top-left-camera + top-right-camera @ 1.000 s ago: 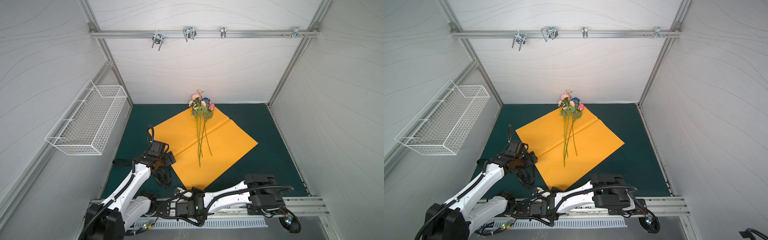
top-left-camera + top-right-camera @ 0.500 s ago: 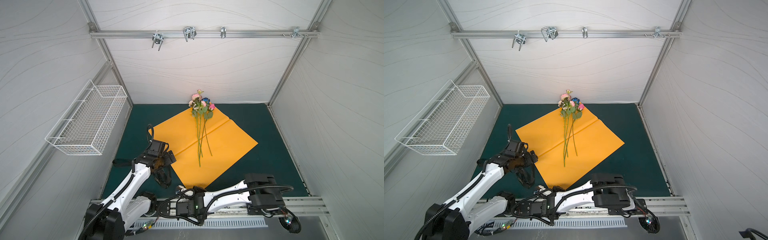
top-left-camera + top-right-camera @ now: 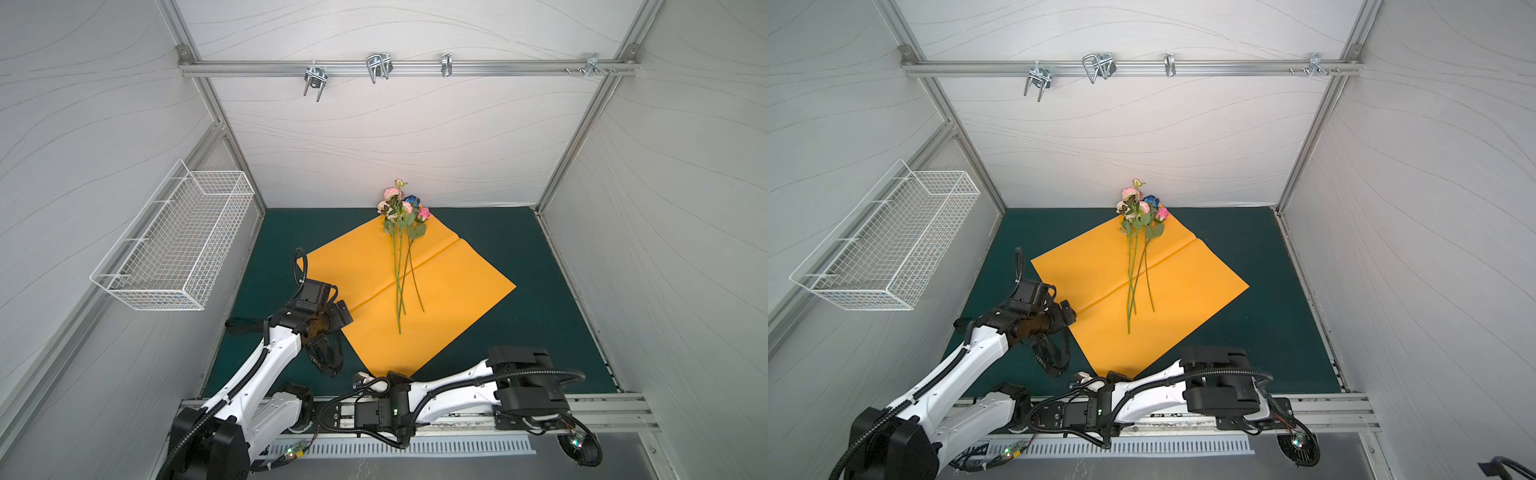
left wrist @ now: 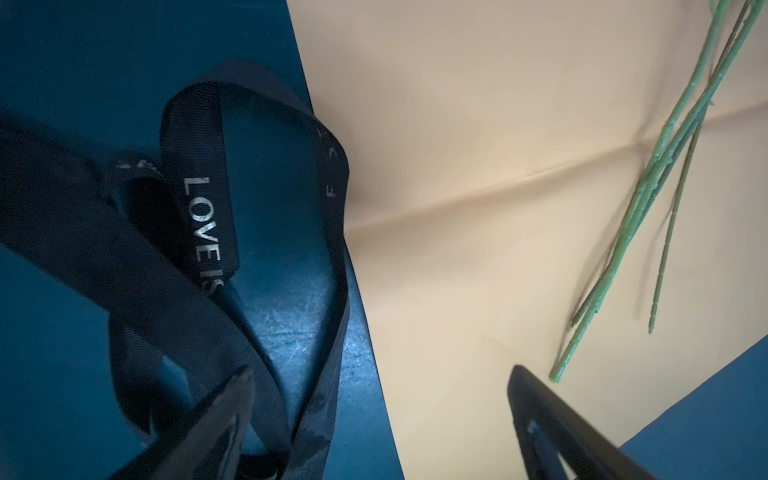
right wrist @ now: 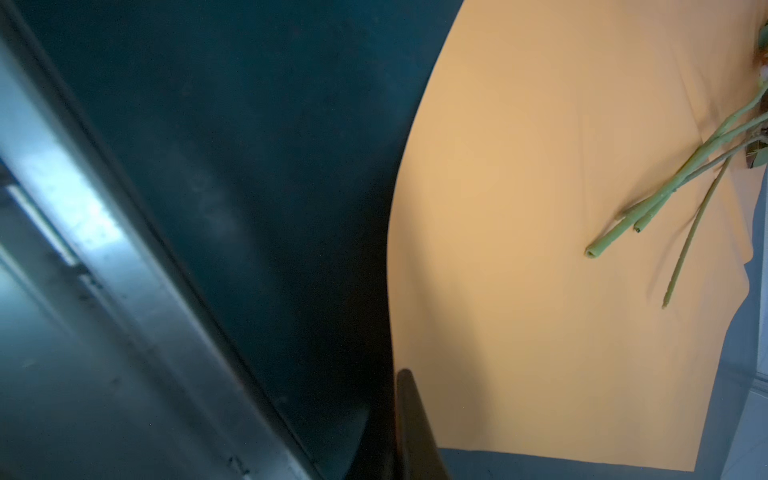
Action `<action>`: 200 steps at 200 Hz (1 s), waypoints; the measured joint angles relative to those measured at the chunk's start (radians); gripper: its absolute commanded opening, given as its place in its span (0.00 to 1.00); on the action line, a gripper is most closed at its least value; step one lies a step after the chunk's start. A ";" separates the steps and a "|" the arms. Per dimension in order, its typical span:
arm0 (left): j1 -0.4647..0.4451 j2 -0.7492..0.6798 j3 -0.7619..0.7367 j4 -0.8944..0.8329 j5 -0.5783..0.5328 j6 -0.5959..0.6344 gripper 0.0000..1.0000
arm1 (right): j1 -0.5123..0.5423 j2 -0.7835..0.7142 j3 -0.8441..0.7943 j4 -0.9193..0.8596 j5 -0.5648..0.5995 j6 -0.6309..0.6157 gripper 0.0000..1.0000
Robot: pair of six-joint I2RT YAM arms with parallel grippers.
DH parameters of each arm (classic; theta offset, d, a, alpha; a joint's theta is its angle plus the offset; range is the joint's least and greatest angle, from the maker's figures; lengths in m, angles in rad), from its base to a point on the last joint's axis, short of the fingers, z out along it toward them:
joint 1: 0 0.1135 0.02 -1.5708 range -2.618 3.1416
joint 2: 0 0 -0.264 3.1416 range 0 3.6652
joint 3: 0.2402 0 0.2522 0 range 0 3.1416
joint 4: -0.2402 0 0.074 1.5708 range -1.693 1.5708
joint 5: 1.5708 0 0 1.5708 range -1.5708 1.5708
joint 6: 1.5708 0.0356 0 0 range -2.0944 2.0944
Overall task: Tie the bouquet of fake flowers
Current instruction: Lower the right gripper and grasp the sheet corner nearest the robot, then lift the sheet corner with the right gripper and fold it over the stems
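The bouquet (image 3: pixel 400 212) is lying on the paper (image 3: pixel 457 291), blooms far. Left jaws are hovering open over the ribbon (image 4: pixel 208 224) at the paper's left edge; right jaws are sitting closed at its near corner.

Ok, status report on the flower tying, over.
Left gripper open, over ribbon and paper edge. Right gripper shut at paper's near corner. Flowers loose on paper, untied. Nothing in the way.
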 measured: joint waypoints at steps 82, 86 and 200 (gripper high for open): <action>0.003 0.000 0.059 0.022 -0.027 0.011 0.95 | -0.186 -0.143 -0.039 0.032 -0.016 -0.097 0.00; 0.003 0.000 0.061 0.024 -0.031 0.014 0.95 | -0.200 -0.148 -0.039 0.034 -0.018 -0.106 0.00; 0.003 0.077 0.079 0.105 0.045 0.030 0.91 | -0.508 -0.161 0.127 0.059 -0.142 -0.340 0.00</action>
